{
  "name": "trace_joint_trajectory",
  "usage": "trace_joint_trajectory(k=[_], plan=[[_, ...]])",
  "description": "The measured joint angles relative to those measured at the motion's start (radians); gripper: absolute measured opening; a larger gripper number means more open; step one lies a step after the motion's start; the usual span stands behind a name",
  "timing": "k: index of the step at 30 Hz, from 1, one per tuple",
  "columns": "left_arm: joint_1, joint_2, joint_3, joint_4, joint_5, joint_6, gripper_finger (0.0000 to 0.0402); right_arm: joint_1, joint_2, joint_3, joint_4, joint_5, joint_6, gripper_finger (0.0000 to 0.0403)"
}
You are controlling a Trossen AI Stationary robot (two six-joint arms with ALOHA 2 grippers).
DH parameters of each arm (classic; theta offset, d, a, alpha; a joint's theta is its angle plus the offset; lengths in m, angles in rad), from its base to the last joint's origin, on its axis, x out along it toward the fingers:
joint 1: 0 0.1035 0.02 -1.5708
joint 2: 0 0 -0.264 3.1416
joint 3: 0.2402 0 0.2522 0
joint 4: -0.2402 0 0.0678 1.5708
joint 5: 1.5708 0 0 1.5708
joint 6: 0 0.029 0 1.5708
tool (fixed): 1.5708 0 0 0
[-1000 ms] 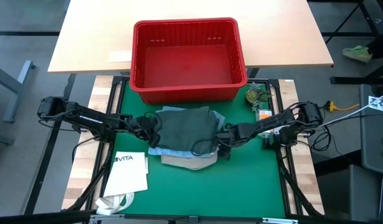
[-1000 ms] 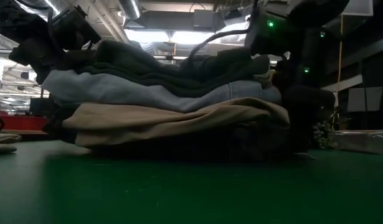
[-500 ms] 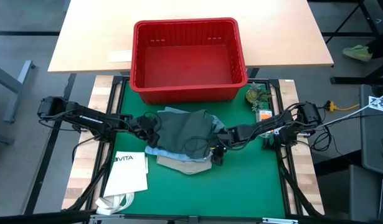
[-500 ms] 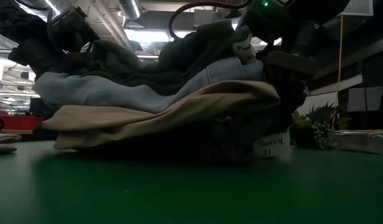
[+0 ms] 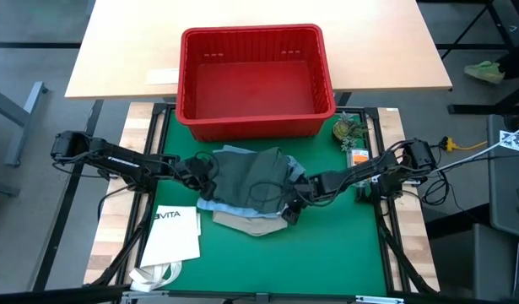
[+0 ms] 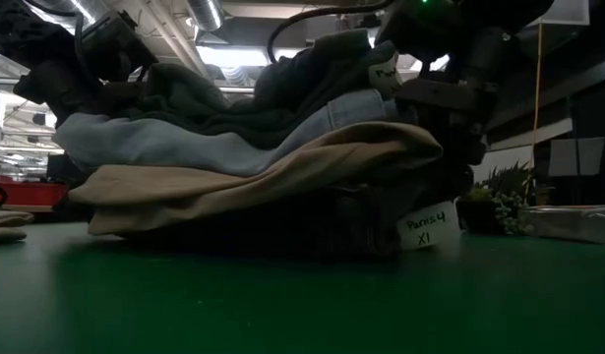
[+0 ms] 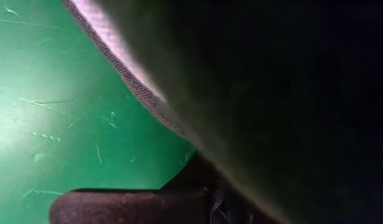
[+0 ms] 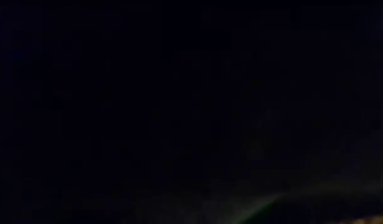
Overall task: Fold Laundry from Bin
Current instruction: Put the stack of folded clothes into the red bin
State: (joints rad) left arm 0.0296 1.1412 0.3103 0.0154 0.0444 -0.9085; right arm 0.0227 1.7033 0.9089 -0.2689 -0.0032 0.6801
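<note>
**A lab or workshop hall, by our reading**

We see a green mat (image 5: 327, 253) on a metal-framed bench, a plain wooden table (image 5: 116, 59) on its far side, and grey floor all round. In the low view we see exposed ceiling ducts (image 6: 209, 15) and strip lights (image 6: 272, 57) overhead.
</note>
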Motion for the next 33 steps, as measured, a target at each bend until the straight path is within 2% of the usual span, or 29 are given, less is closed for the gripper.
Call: trace_joint_trajectory(k=[10, 15, 20, 27, 33], plan=[[-0.001, 0.000, 0.003, -0.003, 0.003, 0.001, 0.0009, -0.085, -0.002, 0.000, -0.147, 0.091, -0.002, 0.0143], [-0.016, 0.000, 0.003, -0.008, -0.004, 0.000, 0.0009, -0.149, -0.002, -0.002, -0.135, 0.106, -0.007, 0.0143], [-0.037, 0.000, 0.003, -0.014, -0.006, -0.001, 0.0009, -0.204, -0.001, -0.004, -0.078, 0.035, -0.042, 0.0143], [-0.049, 0.000, 0.003, -0.016, -0.008, -0.002, 0.0009, -0.219, -0.028, -0.006, -0.032, -0.100, -0.081, 0.0143], [-0.050, 0.000, 0.003, -0.015, 0.000, -0.002, 0.0009, -0.221, -0.084, -0.006, -0.020, -0.101, -0.082, 0.0143]])
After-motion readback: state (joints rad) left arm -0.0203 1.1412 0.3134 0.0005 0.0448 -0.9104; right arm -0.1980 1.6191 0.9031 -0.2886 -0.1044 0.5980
